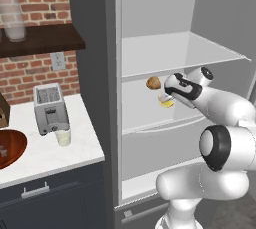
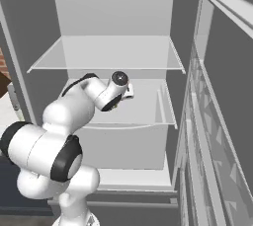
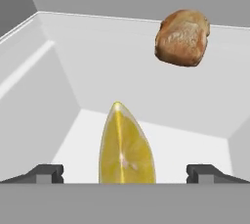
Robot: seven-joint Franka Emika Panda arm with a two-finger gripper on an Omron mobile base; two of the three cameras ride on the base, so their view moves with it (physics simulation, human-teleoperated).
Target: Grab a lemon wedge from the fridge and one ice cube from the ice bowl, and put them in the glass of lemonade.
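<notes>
Jaws of gripper (image 3: 125, 171) spread wide, lemon wedge (image 3: 127, 147) centred between fingertips (image 3: 46, 173): ease forward, then close; avoid brown lump (image 3: 182, 37) behind.

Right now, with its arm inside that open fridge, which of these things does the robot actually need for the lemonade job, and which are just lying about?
Needed for the job:
- lemon wedge, between the open gripper tips
- fridge, door open
- ice bowl
- glass of lemonade

Just lying about:
- brown lump on the fridge shelf
- toaster
- frosted jar on the wall shelf
</notes>
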